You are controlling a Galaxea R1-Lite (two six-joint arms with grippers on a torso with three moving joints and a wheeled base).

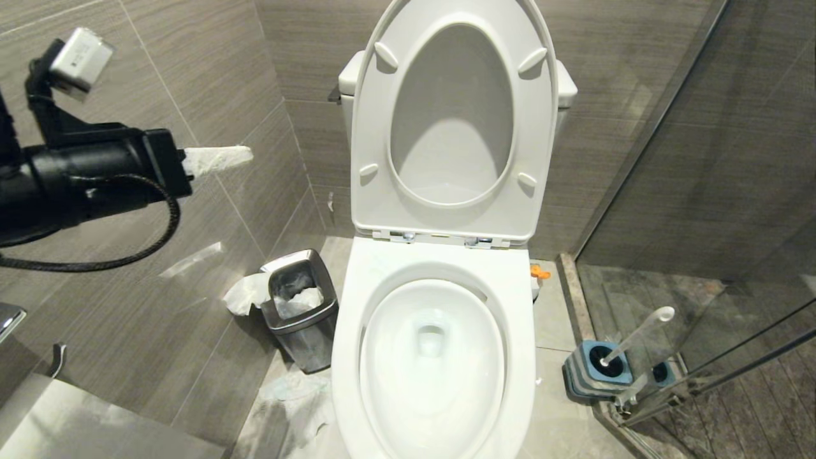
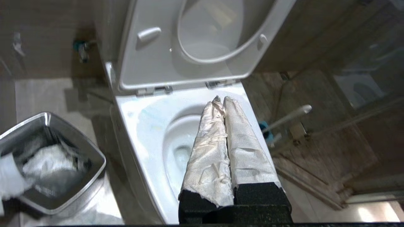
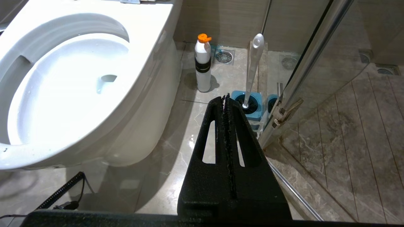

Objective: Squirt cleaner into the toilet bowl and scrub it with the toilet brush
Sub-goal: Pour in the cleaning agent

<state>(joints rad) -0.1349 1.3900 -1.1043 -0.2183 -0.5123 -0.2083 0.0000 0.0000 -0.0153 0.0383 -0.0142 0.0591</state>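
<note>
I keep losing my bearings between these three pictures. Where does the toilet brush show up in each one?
Head view: the toilet brush stands in its blue holder on the floor, lower right, right of the toilet bowl.
Left wrist view: its white handle slants at middle right, beyond the bowl's rim.
Right wrist view: upper middle, beside an orange-capped bottle.
Shared landmark: the toilet bowl.
</note>
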